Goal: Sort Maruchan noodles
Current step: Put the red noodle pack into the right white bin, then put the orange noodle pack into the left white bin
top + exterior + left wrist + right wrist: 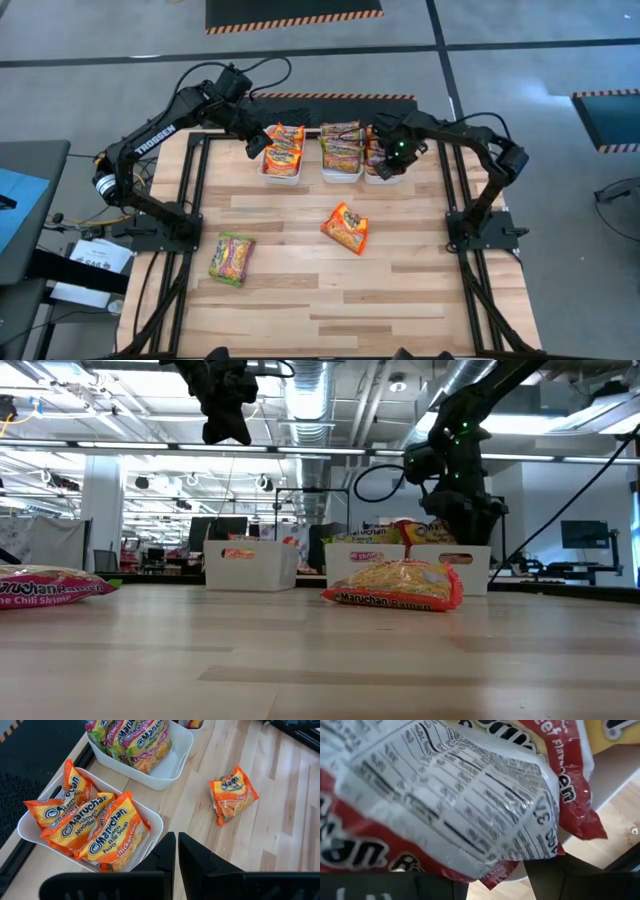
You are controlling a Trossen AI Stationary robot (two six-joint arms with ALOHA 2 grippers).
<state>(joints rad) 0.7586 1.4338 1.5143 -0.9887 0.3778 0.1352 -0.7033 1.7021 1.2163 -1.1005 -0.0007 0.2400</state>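
Three white bins in a row at far edge of tabletop (300, 300). Left bin (281, 176) holds orange packets (95, 827). Middle bin (341, 174) holds green/pink-trimmed packets (137, 742); prints partly cut off in left wrist view. Right bin (380, 178) mostly hidden under right hand (388, 160).

Right hand: low over right bin, fingers part open. Its wrist view is filled by a red packet (445, 805), back label up, too close to read whole. Can't tell if packet is gripped or just lying under the fingers; fingertips barely show.

Left hand (176, 857): raised above near edge of left bin, fingers (165, 855) pressed together, nothing between them.

Loose on tabletop: orange packet (346, 228) near centre, tilted; green/pink packet (232, 258) near-left, cut off at frame edge in low view.
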